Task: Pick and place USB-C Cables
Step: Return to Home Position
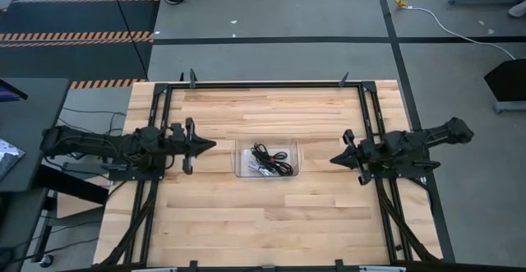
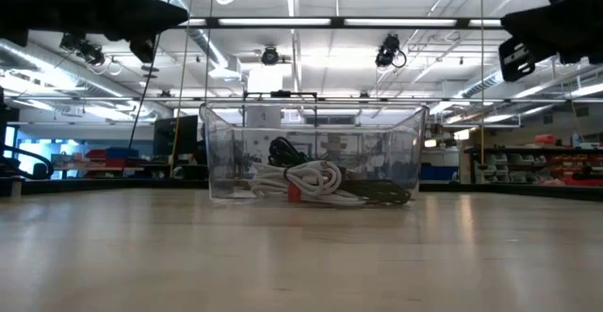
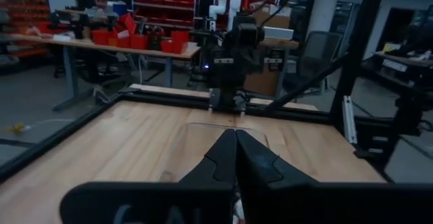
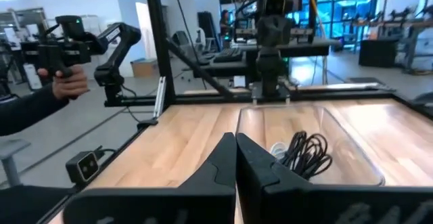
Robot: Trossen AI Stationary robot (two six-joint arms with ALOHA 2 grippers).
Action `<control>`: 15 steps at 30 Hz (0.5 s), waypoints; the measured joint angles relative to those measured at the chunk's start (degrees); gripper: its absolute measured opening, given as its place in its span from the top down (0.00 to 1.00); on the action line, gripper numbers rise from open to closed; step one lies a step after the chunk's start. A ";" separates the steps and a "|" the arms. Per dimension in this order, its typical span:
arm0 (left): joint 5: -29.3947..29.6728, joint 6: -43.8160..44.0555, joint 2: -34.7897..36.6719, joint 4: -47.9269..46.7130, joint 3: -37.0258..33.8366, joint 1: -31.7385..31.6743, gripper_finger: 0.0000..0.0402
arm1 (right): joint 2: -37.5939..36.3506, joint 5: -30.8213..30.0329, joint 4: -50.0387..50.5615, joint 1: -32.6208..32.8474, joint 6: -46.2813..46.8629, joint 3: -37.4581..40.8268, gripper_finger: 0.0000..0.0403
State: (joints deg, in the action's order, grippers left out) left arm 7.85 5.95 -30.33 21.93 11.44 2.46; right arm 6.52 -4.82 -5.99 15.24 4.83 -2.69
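A clear plastic box [image 1: 267, 159] stands on the middle of the wooden table. Inside it lie coiled cable bundles [image 1: 271, 159], black ones and white ones with a red tie [image 2: 294, 191]; I cannot count them apart. My left gripper [image 1: 212, 146] is shut and hovers left of the box, pointing at it. My right gripper [image 1: 333, 160] is shut and hovers right of the box, also pointing at it. In the right wrist view a black bundle [image 4: 306, 154] shows in the box [image 4: 352, 146] beyond the fingers [image 4: 223, 160].
The table [image 1: 214, 214] has a dark metal frame [image 1: 271, 84] along its far edge and sides. In the right wrist view a person's hand [image 4: 64, 82] holds a device off the table's edge. Shelves and benches fill the room behind.
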 joint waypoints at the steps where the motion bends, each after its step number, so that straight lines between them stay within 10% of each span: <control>1: 0.00 -0.70 -0.02 0.02 0.00 -0.20 0.98 | 0.01 1.50 -0.28 -1.19 0.39 0.43 1.00; 15: 3.24 2.39 1.52 6.50 -7.08 -0.05 0.98 | 0.23 6.13 1.79 -9.41 4.41 2.22 1.00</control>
State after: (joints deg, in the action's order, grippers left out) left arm 11.08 8.34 -28.82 28.43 4.36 2.42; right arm 6.74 1.31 -4.20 5.82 9.24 -0.47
